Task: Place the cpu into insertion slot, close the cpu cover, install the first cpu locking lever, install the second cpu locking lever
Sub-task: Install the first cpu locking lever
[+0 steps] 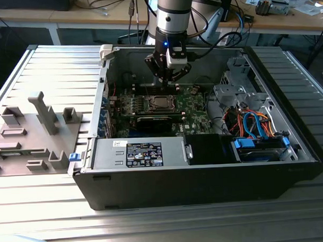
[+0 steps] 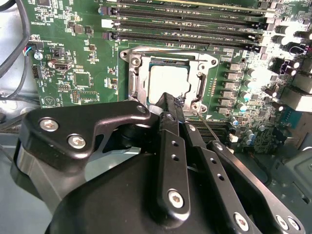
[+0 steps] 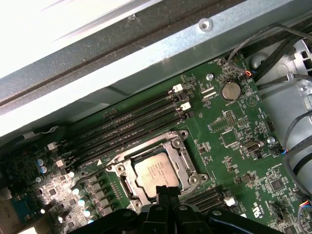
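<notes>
inside insertion slot (image 3: 127, 181), cpu (image 3: 156, 172), cover (image 3: 181, 168) closed

A ribbed grey metal bench (image 1: 43, 215) fills the exterior view; at twelve o'clock stands a wooden desk (image 1: 301, 20) strewn with cables (image 1: 109, 3) and clutter.

Illegible print on power-supply label (image 1: 144, 154)

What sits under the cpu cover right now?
The cpu lies under the closed cpu cover, its silvery top showing through the cut-out in both wrist views. The cover's frame hides the chip's edges, and the insertion slot beneath is covered. The end effector overlaps the cover's near edge.
</notes>
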